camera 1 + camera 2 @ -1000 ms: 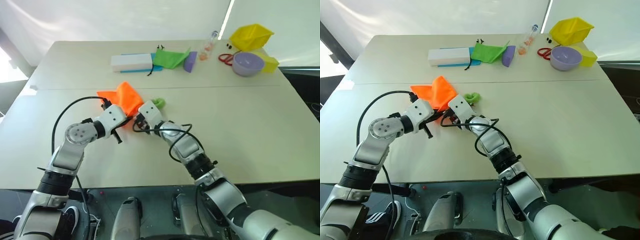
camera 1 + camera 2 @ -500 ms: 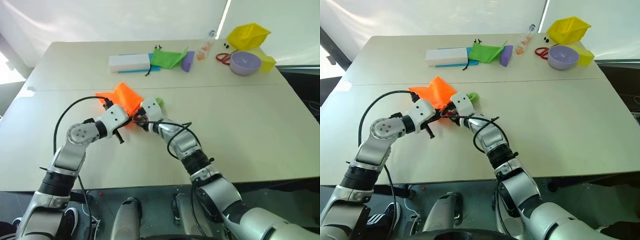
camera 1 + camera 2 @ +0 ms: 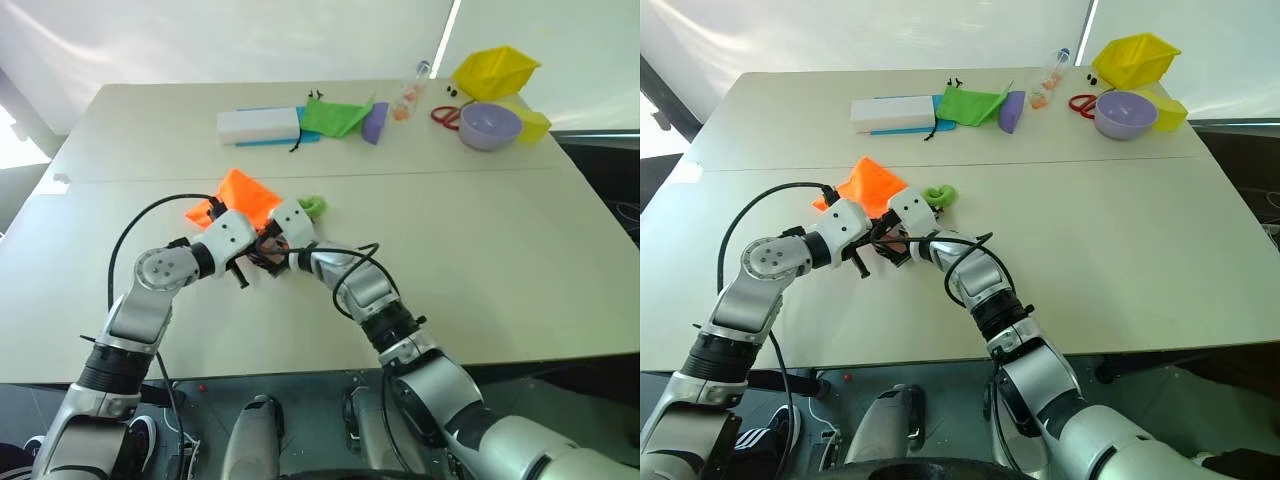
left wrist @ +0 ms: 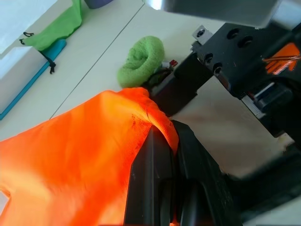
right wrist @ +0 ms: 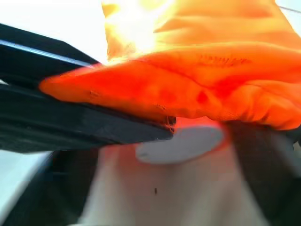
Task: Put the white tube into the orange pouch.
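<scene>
The white tube [image 5: 181, 143] shows as a pale rounded end at the mouth of the orange pouch [image 3: 243, 193], directly in front of the right hand [image 3: 268, 248]; whether it is already inside the fabric or still at the rim cannot be told. The pouch lies near the middle of the counter [image 3: 480, 240], its near edge lifted. The left hand [image 4: 162, 141] is closed tight, its two black fingers pinching that orange edge. The right hand sits just beside it at the pouch opening. Its fingers seem spread, but whether they have let go of the tube cannot be made out. A green ring [image 3: 314, 205] lies just beyond the two hands.

No lettering can be read on the tube or pouch.

Compared with a second ago, the orange fabric has sagged and sits flatter, and the right hand has pushed closer against the left one at the opening.

Farther back lie a white box [image 3: 259, 125], a green cloth pouch [image 3: 335, 116], a purple bowl [image 3: 488, 126] and a yellow container [image 3: 496, 72].
</scene>
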Controlling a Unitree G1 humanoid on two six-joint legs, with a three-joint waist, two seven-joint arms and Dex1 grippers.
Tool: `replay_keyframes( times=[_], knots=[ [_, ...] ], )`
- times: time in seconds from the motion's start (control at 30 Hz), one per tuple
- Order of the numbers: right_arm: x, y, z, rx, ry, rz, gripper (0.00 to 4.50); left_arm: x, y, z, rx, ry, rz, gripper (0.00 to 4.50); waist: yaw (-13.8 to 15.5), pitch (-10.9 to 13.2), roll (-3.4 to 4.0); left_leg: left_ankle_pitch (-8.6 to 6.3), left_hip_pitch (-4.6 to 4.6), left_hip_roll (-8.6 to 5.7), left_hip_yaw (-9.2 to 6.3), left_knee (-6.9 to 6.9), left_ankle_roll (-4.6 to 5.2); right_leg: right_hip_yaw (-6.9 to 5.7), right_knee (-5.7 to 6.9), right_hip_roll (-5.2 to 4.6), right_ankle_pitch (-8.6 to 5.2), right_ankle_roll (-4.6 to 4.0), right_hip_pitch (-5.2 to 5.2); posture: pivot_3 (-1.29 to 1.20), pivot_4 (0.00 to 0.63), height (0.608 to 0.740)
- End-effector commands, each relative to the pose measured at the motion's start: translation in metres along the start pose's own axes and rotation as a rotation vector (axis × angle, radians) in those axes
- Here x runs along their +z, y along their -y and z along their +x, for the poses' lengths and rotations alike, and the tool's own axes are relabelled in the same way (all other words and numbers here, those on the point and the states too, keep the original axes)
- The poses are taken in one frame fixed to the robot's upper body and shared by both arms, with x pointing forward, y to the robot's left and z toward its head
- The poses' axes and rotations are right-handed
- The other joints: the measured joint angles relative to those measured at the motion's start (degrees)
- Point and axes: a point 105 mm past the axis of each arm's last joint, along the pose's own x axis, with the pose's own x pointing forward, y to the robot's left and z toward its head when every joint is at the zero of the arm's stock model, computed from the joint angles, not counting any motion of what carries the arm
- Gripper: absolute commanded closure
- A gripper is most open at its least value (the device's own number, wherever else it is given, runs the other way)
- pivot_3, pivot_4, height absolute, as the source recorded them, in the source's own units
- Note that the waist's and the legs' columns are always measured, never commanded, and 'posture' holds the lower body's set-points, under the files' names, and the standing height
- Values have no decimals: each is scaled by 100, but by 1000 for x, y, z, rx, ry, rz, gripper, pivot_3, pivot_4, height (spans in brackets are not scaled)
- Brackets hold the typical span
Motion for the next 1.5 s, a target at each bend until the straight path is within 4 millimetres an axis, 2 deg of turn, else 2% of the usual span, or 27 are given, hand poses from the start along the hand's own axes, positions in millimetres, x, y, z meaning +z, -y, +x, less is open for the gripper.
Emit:
replay_keyframes(
  times=[0.03, 0.2, 0.33, 0.4, 0.47, 0.53, 0.6, 0.67, 0.77, 0.9, 1.3, 1.4, 1.5],
  knots=[
    [22, -8, -13, 67, 85, -43, 66, 3, -4, -7, 8, 7, 38, 4500, 2, 0, 0, 0, 0, 0, -1, 0, 0, 0, 0, 0, 0, 1, 0, 0, 150, 740],
    [17, -9, -46, 186, 58, -91, 66, -5, -7, -16, -4, -16, 53, 4500, 17, 0, 0, 0, -1, -2, 0, 2, 0, 0, -2, -4, -2, 0, 1, 0, 150, 740],
    [21, 5, -76, 209, 58, -86, 66, -9, -3, -25, -59, -21, 57, 4500, 1, 0, 0, -1, 2, -1, 0, 1, -1, 0, 0, -3, -2, -2, -1, 0, 150, 740],
    [21, 16, -87, 193, 53, -104, 66, -12, -1, -32, -90, -26, 60, 4500, -2, 0, 0, -1, 5, 0, 1, -1, -1, 0, -1, -4, -2, -3, -1, 0, 150, 740],
    [30, 41, -90, 87, 91, -125, 66, -15, -2, -36, -103, -33, 71, 4500, 5, 0, 0, -1, 5, 0, 1, -3, -2, 0, -2, -3, -3, -4, -3, 0, 150, 740],
    [37, 69, -85, -57, 113, -161, 66, -16, -3, -37, -103, -36, 73, 4500, -5, 1, 1, -1, 4, 0, 1, -3, -2, -1, -3, -5, -3, -4, -4, 0, 150, 740],
    [41, 81, -79, -121, 129, -181, 66, -17, -4, -36, -103, -33, 73, 4500, -12, 1, 1, -2, 4, 0, 4, -2, -3, 0, -7, -4, -1, -6, -6, 0, 150, 740],
    [43, 89, -69, -168, 155, -110, 66, -16, -4, -34, -102, -27, 72, 4500, -7, 1, 1, -1, 4, 0, 3, -3, -2, 0, -8, -4, -1, -7, -6, 0, 150, 740],
    [46, 94, -45, -244, 162, -106, 66, -15, 0, -30, -103, -16, 67, 4500, -14, 1, 2, -1, 3, 0, 4, -11, -2, 1, -9, -2, 2, -11, -8, 0, 150, 740],
    [43, 97, -25, -309, 138, -81, 66, -14, 3, -28, -104, -10, 65, 4500, -6, 2, 2, 0, -9, 0, 6, -16, 0, 1, -9, -1, -1, -4, -16, 0, 150, 740],
    [23, 112, -17, -387, 48, -41, 66, -13, 4, -27, -91, -6, 58, 4500, -4, 2, 3, 0, -26, -1, 4, -10, 0, 3, -5, -1, -1, -2, -26, 0, 150, 740],
    [25, 112, -17, -380, 63, -31, 941, -13, 5, -26, -90, -4, 60, 4500, -4, 2, 3, 0, -25, -1, 4, -10, 1, 4, -2, -1, -1, -2, -27, 0, 150, 740],
    [26, 112, -17, -371, 74, -12, 2384, -13, 5, -25, -91, -3, 62, 4500, -1, 2, 3, 1, -24, -1, 4, -8, 1, 4, 0, -1, -1, -2, -26, 0, 150, 740]
  ],
)
